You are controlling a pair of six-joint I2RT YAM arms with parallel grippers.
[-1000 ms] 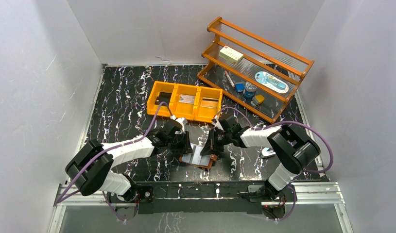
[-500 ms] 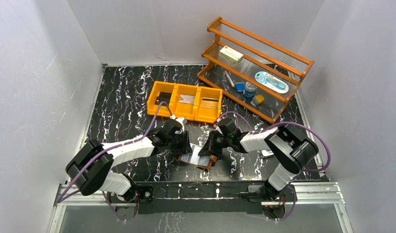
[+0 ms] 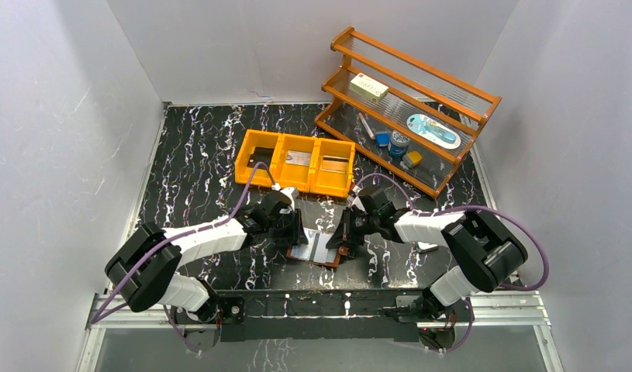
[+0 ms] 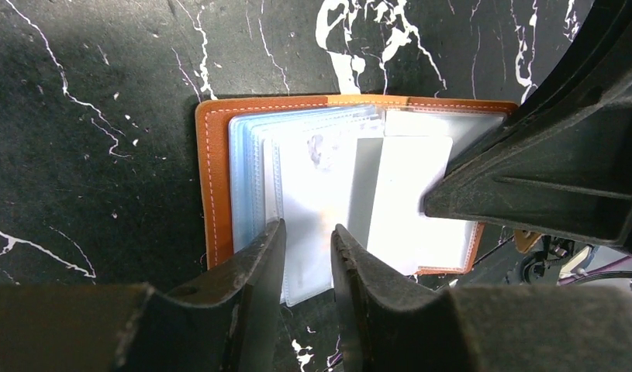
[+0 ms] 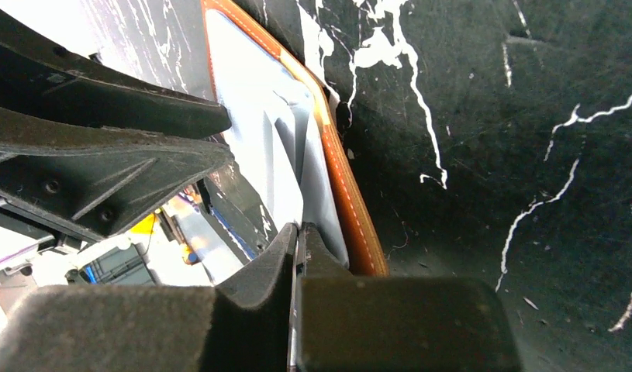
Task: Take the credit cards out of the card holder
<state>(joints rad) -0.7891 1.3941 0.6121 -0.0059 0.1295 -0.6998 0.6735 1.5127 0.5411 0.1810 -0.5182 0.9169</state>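
Observation:
The brown card holder (image 3: 316, 249) lies open on the black marble table between my two grippers. In the left wrist view its leather rim (image 4: 212, 178) frames pale blue plastic sleeves (image 4: 312, 178), with a whitish credit card (image 4: 405, 201) on the right page. My left gripper (image 4: 309, 232) stands over the sleeves' near edge, jaws a little apart with nothing pinched. My right gripper (image 5: 298, 229) sits at the holder's right edge (image 5: 347, 186), shut on a thin pale sheet that looks like the card's edge. From above, the left gripper (image 3: 297, 232) and right gripper (image 3: 341, 240) flank the holder.
An orange three-compartment bin (image 3: 295, 163) with flat cards in it stands just behind the holder. A wooden rack (image 3: 409, 108) with small items fills the back right. A small white-and-blue piece (image 3: 429, 245) lies under the right arm. White walls enclose the table.
My right gripper has shifted a little to the right at the holder, and its arm has swung out to the right. The left gripper and the holder have stayed put.

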